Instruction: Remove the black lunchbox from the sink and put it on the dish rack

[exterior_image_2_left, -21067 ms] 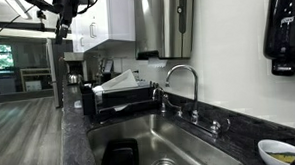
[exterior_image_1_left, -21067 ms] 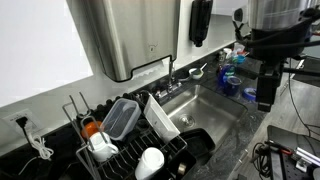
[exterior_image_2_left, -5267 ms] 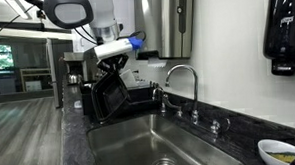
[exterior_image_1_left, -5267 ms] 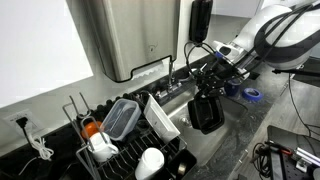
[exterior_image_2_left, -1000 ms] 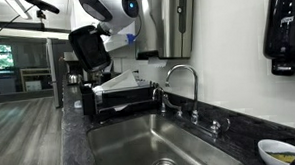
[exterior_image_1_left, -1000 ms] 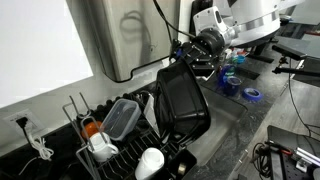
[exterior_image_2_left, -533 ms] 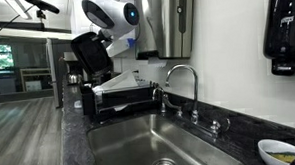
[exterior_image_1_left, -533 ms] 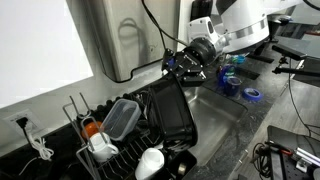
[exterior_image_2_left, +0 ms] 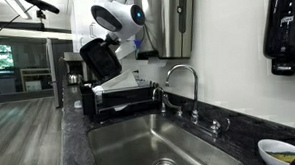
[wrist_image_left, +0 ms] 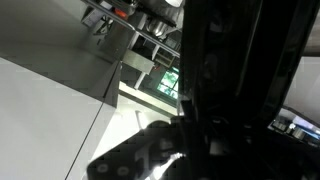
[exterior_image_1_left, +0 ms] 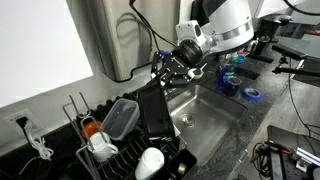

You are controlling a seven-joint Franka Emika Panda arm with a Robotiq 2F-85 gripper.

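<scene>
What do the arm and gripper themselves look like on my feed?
The arm is glossy white, with rounded, bulbous joint housings and a dark round cap on one joint. The gripper at its end is black and blocky. A thin black cable loops loosely down to the wrist.

A shared workplace kitchenette: a steel sink (exterior_image_2_left: 140,143) with a chrome faucet (exterior_image_2_left: 182,76) set in a dark countertop (exterior_image_2_left: 76,146), a dish rack (exterior_image_2_left: 123,104) at its end, a wall-mounted paper towel dispenser (exterior_image_1_left: 125,35) and soap dispenser (exterior_image_2_left: 285,31), and an open room with a wood floor (exterior_image_2_left: 25,133) beyond.
</scene>
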